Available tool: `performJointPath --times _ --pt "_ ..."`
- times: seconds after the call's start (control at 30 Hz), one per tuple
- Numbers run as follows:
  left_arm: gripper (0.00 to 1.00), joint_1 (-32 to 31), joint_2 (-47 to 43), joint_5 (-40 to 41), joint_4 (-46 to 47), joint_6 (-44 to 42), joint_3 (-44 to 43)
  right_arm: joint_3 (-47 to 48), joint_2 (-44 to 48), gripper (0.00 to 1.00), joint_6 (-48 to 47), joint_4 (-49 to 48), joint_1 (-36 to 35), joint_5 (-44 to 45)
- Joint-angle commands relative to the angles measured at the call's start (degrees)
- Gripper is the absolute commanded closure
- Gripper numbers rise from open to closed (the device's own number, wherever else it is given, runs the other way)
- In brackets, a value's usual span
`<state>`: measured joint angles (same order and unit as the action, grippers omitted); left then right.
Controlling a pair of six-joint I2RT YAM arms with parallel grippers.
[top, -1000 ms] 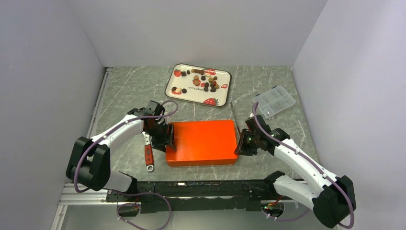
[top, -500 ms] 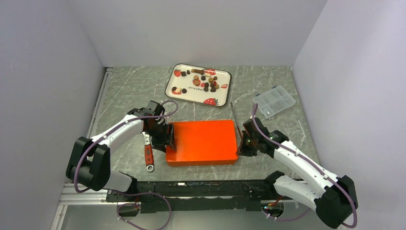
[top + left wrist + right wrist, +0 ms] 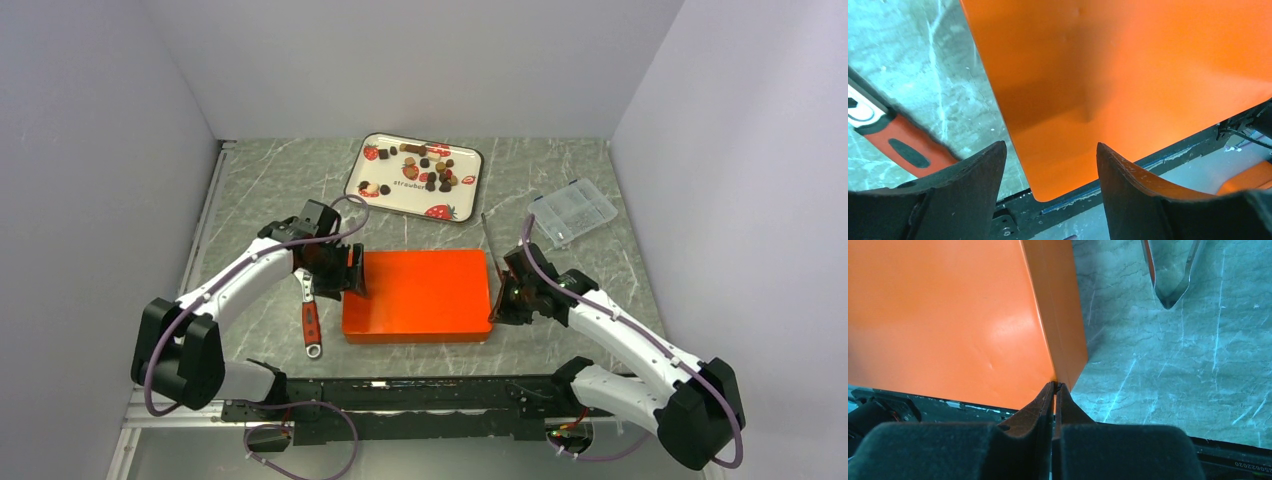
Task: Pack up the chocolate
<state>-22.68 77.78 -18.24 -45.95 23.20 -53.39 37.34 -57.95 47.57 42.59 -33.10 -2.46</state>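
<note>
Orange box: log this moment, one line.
orange box: closed | left gripper: open at left edge | right gripper: shut at near-right corner | chocolates: on tray

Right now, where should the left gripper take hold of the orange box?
Probably its left short edge, coming in from the left: the orange box lies flat and broad, so only an edge fits between the jaws, and the open left gripper faces that edge.

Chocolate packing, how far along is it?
Nothing looks packed: the chocolate in view sits on the strawberry tray. On the table: the closed orange box, left jaws open at its left edge, right jaws shut at its right corner. Left: probably open it, move every piece in.
</note>
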Motion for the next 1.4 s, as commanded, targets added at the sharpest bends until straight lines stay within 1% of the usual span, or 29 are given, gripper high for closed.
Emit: performJointPath --times 0.0,0.07,0.23,0.3,0.47,0.57,0.63,0.73,0.87,1.03,1.17,1.27,1.37 --pt "0.28 0.18 -2.41 3.53 -1.4 -2.7 -2.87 -1.8 -2.92 0.95 -0.26 1.66 -0.59 1.64" --pt "0.34 0.18 -3.44 4.59 -2.27 -3.22 -3.61 -1.59 -3.1 0.95 -0.37 1.54 -0.66 1.5" --pt "0.54 -1.06 -5.56 3.71 -4.1 -2.91 -3.74 -0.22 -3.46 0.94 -0.62 1.77 -0.59 1.69" --pt "0.62 -1.96 -6.22 3.38 -3.91 -1.97 -1.99 0.27 -3.72 0.94 -0.79 1.84 -0.6 1.75" --pt "0.73 -2.95 -6.34 2.04 -0.57 0.97 5.53 0.57 -4.42 0.94 -1.14 1.61 -0.6 1.75" --pt "0.74 -2.99 -6.04 1.81 1.44 2.7 9.55 1.15 -4.28 0.94 -1.34 2.0 -0.57 1.87" --pt "0.76 -2.99 -5.73 1.89 2.09 3.11 10.57 2.2 -4.04 0.93 -1.53 2.5 -0.57 2.25" --pt "0.76 -2.99 -5.66 2.53 1.95 3.34 9.94 4.79 -4.12 0.92 -2.22 2.74 -0.5 3.4" --pt "0.76 -2.99 -5.17 3.46 0.92 2.63 8.0 12.13 -6.56 0.87 -5.26 1.59 1.46 6.09" --pt "0.75 -2.99 -4.24 3.15 1.17 2.3 6.98 21.27 -13.66 0.87 -9.59 -2.61 7.09 8.05" --pt "0.75 -2.99 -3.78 3.0 1.04 2.04 6.27 26.54 -19.96 0.87 -11.99 -5.52 8.38 8.89" --pt "0.75 -2.99 -3.6 3.12 0.93 1.89 5.85 28.18 -24.74 0.88 -12.87 -7.41 8.65 8.1" --pt "0.75 -2.99 -3.59 3.2 0.78 1.85 5.73 27.31 -28.02 0.9 -13.07 -9.5 8.67 6.14"
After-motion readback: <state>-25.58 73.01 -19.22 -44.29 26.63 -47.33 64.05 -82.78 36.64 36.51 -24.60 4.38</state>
